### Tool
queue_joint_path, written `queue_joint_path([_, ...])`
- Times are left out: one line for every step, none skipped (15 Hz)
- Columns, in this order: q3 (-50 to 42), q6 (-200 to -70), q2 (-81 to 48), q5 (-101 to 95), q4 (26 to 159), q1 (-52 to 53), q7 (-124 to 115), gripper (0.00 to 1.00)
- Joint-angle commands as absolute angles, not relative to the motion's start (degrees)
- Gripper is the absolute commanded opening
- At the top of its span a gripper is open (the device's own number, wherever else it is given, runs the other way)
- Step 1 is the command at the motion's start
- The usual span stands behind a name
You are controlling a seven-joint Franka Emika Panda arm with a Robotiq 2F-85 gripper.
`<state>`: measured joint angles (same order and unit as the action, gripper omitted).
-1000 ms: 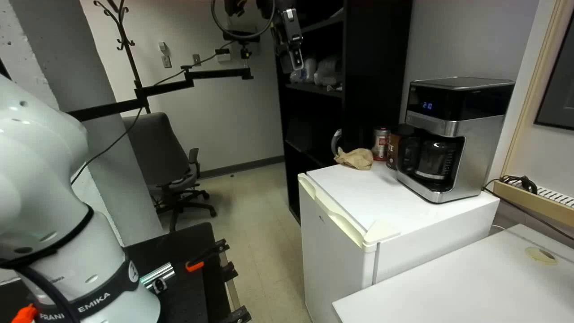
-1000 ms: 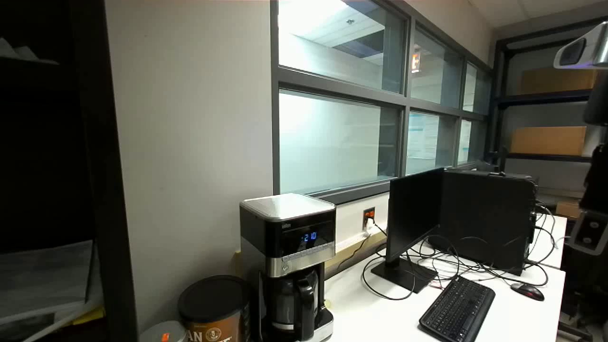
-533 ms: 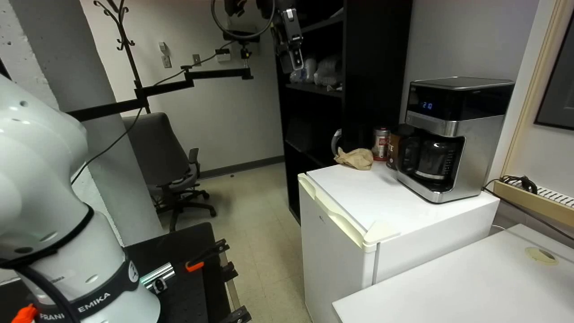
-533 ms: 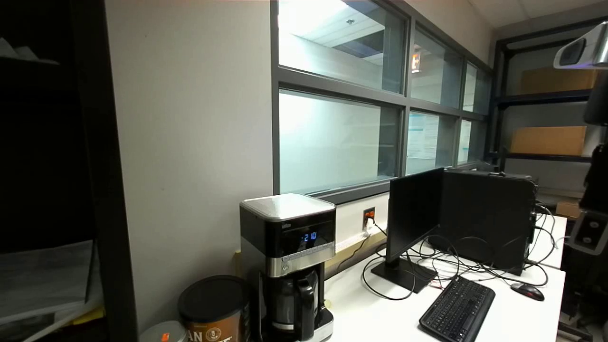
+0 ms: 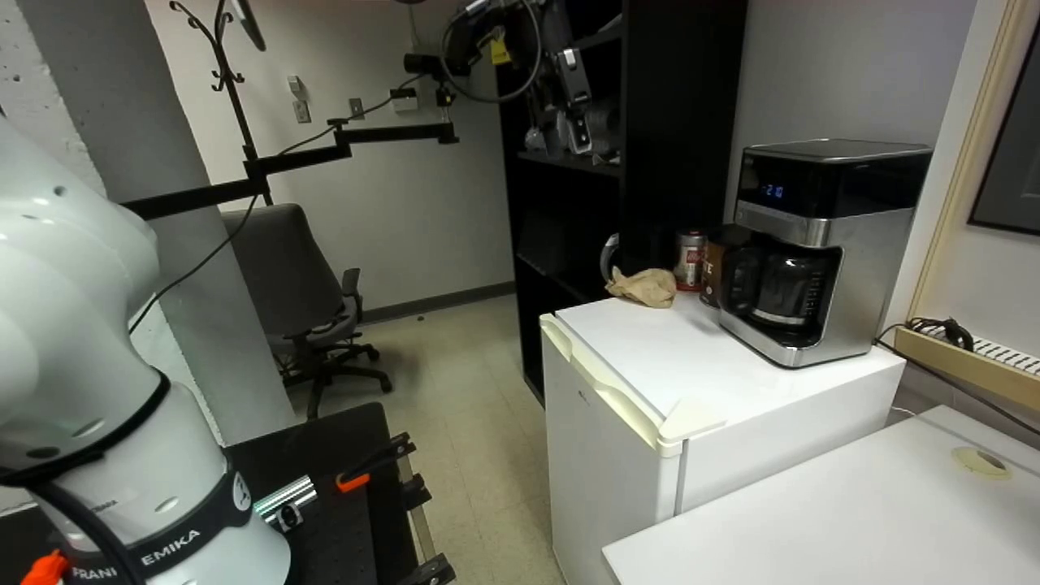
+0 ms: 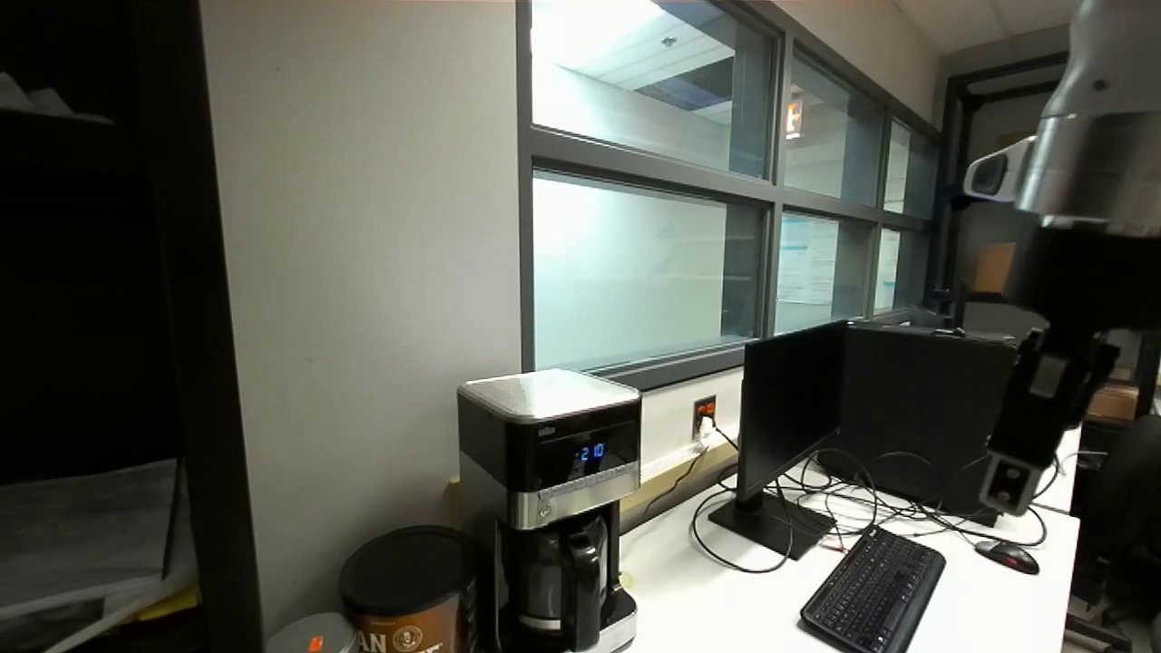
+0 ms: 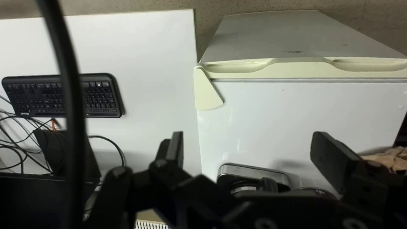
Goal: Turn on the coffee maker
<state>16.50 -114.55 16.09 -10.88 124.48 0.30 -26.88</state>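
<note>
The coffee maker (image 5: 865, 276) stands upright on the white fridge in an exterior view. It also shows in an exterior view (image 6: 549, 444), with blue lit digits reading 2:10 and a silver button band below them. The dark glass carafe (image 5: 784, 288) sits in its lower recess. In the wrist view only the silver base of the coffee maker (image 7: 254, 171) and the carafe handle show; the gripper body hides the rest. My gripper (image 7: 248, 143) is open, its fingers wide apart with nothing between them. It hangs in the air, apart from the coffee maker, in both exterior views (image 5: 573, 130) (image 6: 1011, 485).
Beside the coffee maker are a brown canister (image 6: 408, 589), a red-and-silver can (image 5: 691, 260) and a crumpled paper bag (image 5: 643, 287). The white fridge (image 5: 617, 455) adjoins a desk (image 5: 853, 520) with a keyboard (image 6: 875, 589), monitor (image 6: 789, 417) and cables. A black shelf (image 5: 682, 106) stands behind.
The gripper was still between the earlier frames. Now it has moved right and slightly down in an exterior view, and left, further into the picture, in an exterior view. The coffee maker is unchanged.
</note>
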Motion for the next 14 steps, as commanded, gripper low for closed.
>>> queue_joint_path([15.61,-115.41,8.54,-15.6,120.0,1.34,-27.1,0.73])
queue_joint_path([15.47,-116.06,6.62,-17.37,119.2,1.55,-26.98,0.67])
queue_joint_path([15.31,-116.73,5.05,-19.49,118.55,1.73,-27.22,0.59])
queue_joint_path([15.09,-117.13,3.54,-21.52,117.79,2.04,-27.17,0.52])
queue_joint_path([14.77,-117.72,2.12,-23.71,117.1,2.34,-27.31,0.44])
queue_joint_path([14.38,-118.14,0.27,-26.12,116.02,2.72,-27.29,0.35])
queue_joint_path([13.88,-118.44,-0.94,-27.78,115.24,3.19,-26.99,0.28])
queue_joint_path([13.36,-118.97,-2.74,-29.99,114.06,3.66,-26.75,0.19])
queue_joint_path([12.78,-119.19,-4.15,-31.79,113.03,4.22,-26.78,0.13])
queue_joint_path([12.16,-119.85,-6.03,-34.18,111.75,4.8,-26.69,0.06])
queue_joint_path([11.5,-120.43,-7.35,-36.01,110.83,5.43,-26.66,0.01])
queue_joint_path([10.86,-121.46,-9.04,-38.25,109.6,6.08,-26.68,0.0])
queue_joint_path([10.22,-122.44,-10.37,-39.95,108.64,6.67,-26.48,0.0])
queue_joint_path([9.57,-124.03,-11.95,-42.39,107.6,7.34,-26.6,0.0])
